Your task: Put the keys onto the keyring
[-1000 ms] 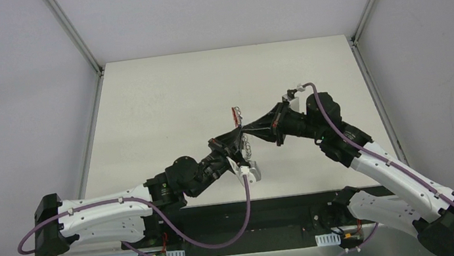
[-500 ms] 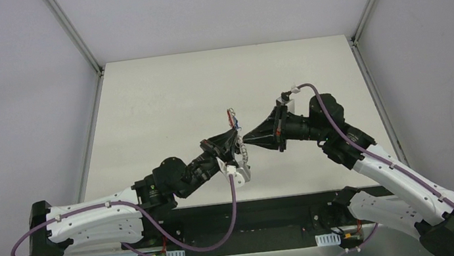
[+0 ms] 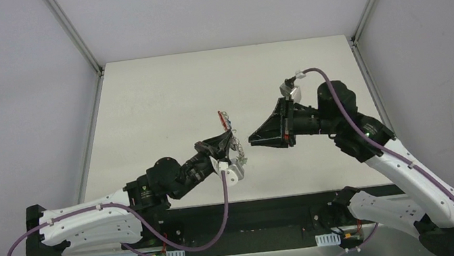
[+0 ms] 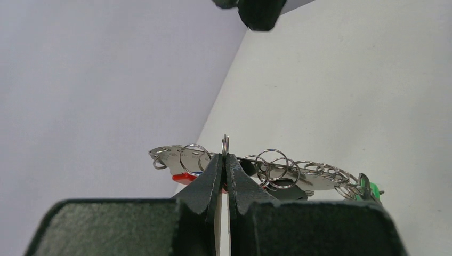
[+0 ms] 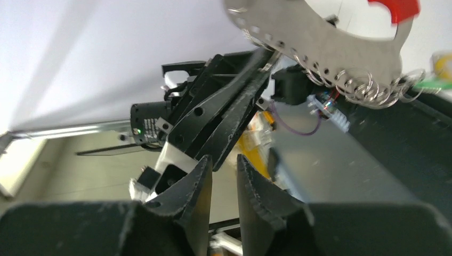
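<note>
Left wrist view: left gripper (image 4: 224,160) jaws clamped on keyring (image 4: 306,183), long axis crosswise. Right gripper (image 3: 253,139) jaws slightly apart, empty, near its right.

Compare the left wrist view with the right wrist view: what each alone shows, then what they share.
Left wrist only: the left end effector shut on one small ring, the keyring edge-on. Right wrist only: the right end effector slightly open and empty, the keyring's hole-punched flat face. Both: the red section and row of split rings.
</note>
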You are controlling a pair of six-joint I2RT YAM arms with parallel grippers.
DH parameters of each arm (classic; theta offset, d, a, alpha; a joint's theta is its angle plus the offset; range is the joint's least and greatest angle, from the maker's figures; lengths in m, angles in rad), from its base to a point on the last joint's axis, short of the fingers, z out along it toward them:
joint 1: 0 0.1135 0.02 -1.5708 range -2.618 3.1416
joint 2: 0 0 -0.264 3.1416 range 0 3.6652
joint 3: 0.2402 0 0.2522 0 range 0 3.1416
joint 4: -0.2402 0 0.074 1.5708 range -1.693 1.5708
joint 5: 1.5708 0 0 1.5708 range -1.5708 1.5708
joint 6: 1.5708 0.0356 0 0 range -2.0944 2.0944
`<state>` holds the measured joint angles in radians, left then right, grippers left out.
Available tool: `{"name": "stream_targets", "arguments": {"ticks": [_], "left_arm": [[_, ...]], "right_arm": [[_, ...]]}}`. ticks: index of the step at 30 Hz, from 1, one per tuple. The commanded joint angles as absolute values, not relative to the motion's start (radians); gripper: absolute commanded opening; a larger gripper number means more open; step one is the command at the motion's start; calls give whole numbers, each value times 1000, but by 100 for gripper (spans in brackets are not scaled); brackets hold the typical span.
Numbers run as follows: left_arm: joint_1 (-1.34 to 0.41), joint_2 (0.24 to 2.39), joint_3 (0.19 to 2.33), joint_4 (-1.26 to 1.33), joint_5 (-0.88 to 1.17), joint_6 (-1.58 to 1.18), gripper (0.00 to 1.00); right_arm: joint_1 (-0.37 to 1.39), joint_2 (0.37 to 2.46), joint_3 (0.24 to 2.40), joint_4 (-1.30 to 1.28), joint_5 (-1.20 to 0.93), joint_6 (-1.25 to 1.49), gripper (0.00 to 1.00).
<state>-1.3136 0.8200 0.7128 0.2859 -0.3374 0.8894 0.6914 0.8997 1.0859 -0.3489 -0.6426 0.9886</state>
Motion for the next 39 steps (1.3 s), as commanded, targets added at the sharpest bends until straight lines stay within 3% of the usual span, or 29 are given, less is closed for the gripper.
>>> {"name": "stream_targets", "arguments": {"ticks": [1,5,20,28,39], "left_arm": [[-1307,747,843,142,-272,684,0],[-1307,736,960,-41,-222,510,0],[-1307,781,1213,-389,-126,112,0],[-1307,840,1324,-527,-96,22,0],[-1308,941,1457,-690,-19,3,0]], "right_arm": [[689,871,1220,-525,-497,607,26],[688,839,1192,-506,-406,451,30],[798,912,1273,-449,-607,-55,34],[995,989,1356,-506,-605,-362,38],[1066,1094,1465,-649,-581,-603,41]]}}
